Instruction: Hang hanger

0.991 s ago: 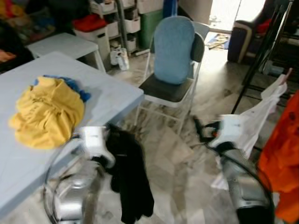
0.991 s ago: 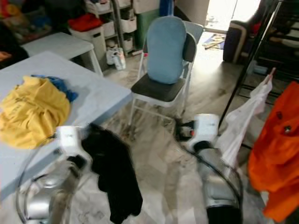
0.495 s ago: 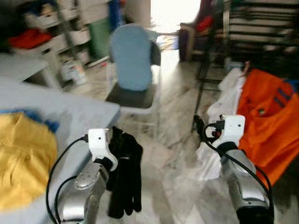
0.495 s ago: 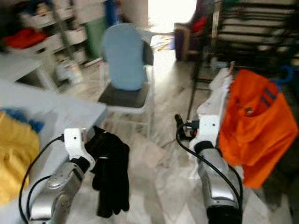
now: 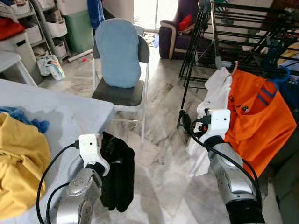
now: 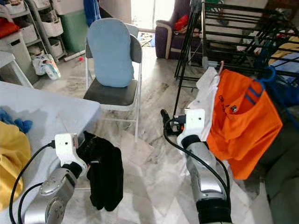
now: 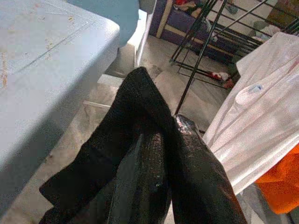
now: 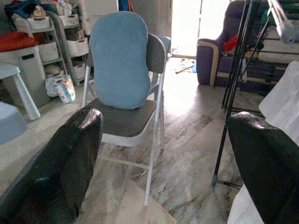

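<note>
Two garments lie on the pale blue table [image 5: 70,121] at nine o'clock: a yellow one [image 5: 18,163] over a blue one [image 5: 21,122]. The left gripper [image 7: 161,186], fingers pinched together, holds a black garment [image 5: 117,175] at seven o'clock. A folding chair [image 5: 119,88] stands at twelve. The right gripper [image 8: 163,158], fingers spread and holding nothing, hovers at three o'clock beside a white shirt [image 5: 212,100] and an orange shirt [image 5: 254,119] hanging on the drying rack [image 5: 243,28].

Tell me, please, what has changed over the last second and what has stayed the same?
Mostly the camera turned right: the drying rack and orange shirt came into fuller view, the yellow garment slid left. The left gripper still holds the black garment; the right gripper stays open and empty.
</note>
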